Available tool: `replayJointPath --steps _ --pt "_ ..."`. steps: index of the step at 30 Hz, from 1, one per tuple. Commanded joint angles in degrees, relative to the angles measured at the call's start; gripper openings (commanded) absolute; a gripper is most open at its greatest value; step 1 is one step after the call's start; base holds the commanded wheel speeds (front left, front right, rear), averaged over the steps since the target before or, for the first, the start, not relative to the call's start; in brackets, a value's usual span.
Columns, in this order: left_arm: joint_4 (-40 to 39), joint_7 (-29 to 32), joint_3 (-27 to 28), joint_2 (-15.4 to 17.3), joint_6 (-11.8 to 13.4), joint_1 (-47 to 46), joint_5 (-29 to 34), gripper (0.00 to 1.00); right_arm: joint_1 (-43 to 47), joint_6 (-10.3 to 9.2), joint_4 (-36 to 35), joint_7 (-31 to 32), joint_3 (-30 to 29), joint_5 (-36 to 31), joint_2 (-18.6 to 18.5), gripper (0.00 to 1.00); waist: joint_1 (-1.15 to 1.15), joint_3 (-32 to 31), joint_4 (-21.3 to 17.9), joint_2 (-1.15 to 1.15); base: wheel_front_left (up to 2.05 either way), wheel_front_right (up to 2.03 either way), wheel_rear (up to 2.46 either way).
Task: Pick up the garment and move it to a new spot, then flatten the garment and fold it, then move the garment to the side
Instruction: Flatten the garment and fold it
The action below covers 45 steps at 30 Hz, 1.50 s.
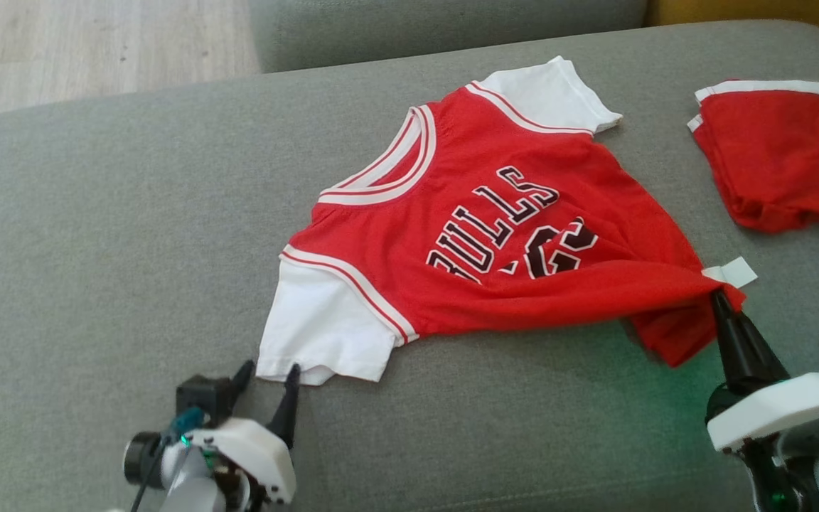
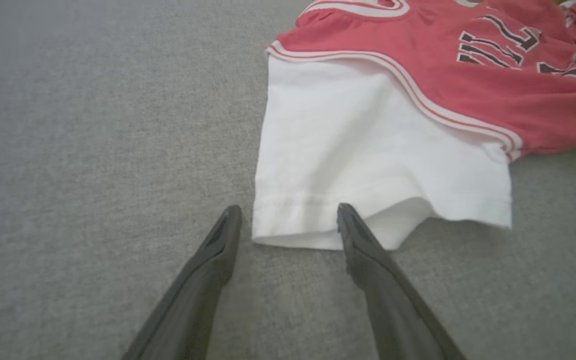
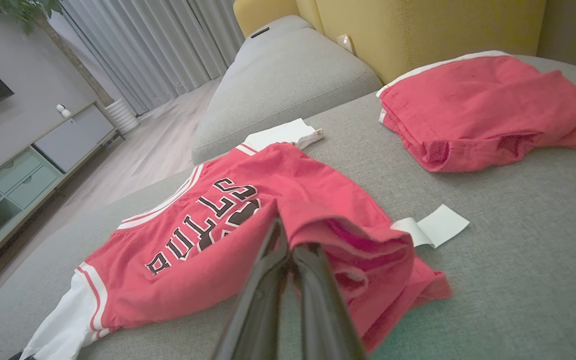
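The garment is a red jersey with white sleeves and dark "BULLS" lettering, lying on the grey sofa cushion. Its bottom hem is bunched at the right, with a white tag sticking out. My right gripper is shut on that red hem, pinching a fold of the garment between its fingers. My left gripper stands open at the near white sleeve, its fingertips straddling the sleeve's cuff corner without closing on it.
A folded pair of red shorts with white trim lies at the cushion's far right. Behind are another grey cushion, a yellow backrest and wood floor at the far left.
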Motion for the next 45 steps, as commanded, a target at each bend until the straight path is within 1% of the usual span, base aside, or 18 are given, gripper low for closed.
replayJointPath --steps 1,4,8,12,18,21,28,29,30,31,35,39,42,45 --pt "-0.6 -0.4 1.6 0.6 0.7 -3.0 0.1 1.00 -1.3 -0.05 -2.2 0.2 1.0 -0.5 -0.8 0.00 0.00 0.1 -0.1 0.00 0.00 0.00 0.00" --pt "0.4 -0.6 2.2 0.5 2.0 -3.9 -0.3 1.00 -1.3 -0.05 -2.2 0.3 1.3 -0.6 -0.8 0.00 0.00 0.0 -0.4 0.00 0.00 0.00 0.00" --pt "0.7 -0.7 2.3 0.5 2.3 -4.4 -0.8 1.00 -1.3 -0.05 -2.2 0.4 1.4 -0.7 -1.0 0.00 0.00 0.0 -0.5 0.00 0.00 0.00 0.00" --pt "1.4 -0.8 2.7 0.4 3.4 -4.7 -1.0 1.00 -1.4 -0.05 -2.2 0.6 1.6 -0.7 -1.0 0.00 0.00 0.1 -0.6 0.00 0.00 0.00 0.00" --pt "3.3 -0.8 2.2 0.4 3.7 -5.6 -1.0 1.00 -1.4 -0.05 -2.0 0.9 2.0 -0.9 -1.4 0.00 0.00 0.4 -0.6 0.00 0.00 0.00 0.00" --pt "5.2 -0.7 1.7 0.4 3.7 -6.2 -1.1 1.00 -1.6 -0.05 -2.1 0.9 2.0 -0.9 -1.4 0.00 0.00 0.6 -0.7 0.00 0.00 0.00 0.00" --pt "8.9 1.0 -0.2 0.4 1.7 -7.6 -1.3 1.00 -1.9 -0.05 -2.0 1.0 2.1 -0.9 -1.5 0.00 0.00 0.9 -0.9 0.00 0.00 0.00 0.00" --pt "9.4 1.3 -0.8 0.4 1.4 -7.8 -1.0 0.91 -2.0 -0.05 -2.0 0.9 2.2 -1.0 -1.4 0.00 0.00 0.9 -0.9 0.00 0.00 0.00 0.00" --pt "9.7 1.4 -1.2 0.4 1.2 -8.0 -0.9 0.27 -2.2 -0.05 -1.9 0.9 2.2 -1.0 -1.4 0.00 0.00 1.0 -1.0 0.00 0.00 0.00 0.00" --pt "10.0 1.4 -1.5 0.4 1.0 -8.1 -0.8 0.00 -2.3 -0.05 -1.9 0.9 2.1 -1.0 -1.4 0.00 0.00 1.0 -1.0 0.00 0.00 0.00 0.00" --pt "9.3 0.6 -2.2 0.7 0.4 -9.3 -0.8 0.00 -2.8 -0.05 -1.6 0.8 2.2 -1.2 -1.2 0.00 0.00 0.9 -0.9 0.00 0.00 0.00 0.00" --pt "5.6 -0.4 -1.6 0.6 -0.3 -9.8 -2.0 0.00 -3.4 -0.05 -1.5 0.9 2.3 -1.3 -1.3 0.00 0.00 0.8 -0.6 0.00 0.00 0.00 0.00" --pt "0.7 -0.7 -0.8 0.7 -1.1 -10.0 -3.0 0.00 -4.3 -0.05 -1.6 1.0 2.8 -1.4 -1.7 0.00 0.00 0.7 -0.5 0.00 0.00 0.00 0.00" --pt "-6.9 -0.8 1.1 0.8 -1.5 -9.4 -4.2 0.00 -5.7 -0.05 -1.9 1.4 3.6 -1.5 -2.3 0.00 0.00 0.4 -0.4 0.00 0.00 0.00 0.00"
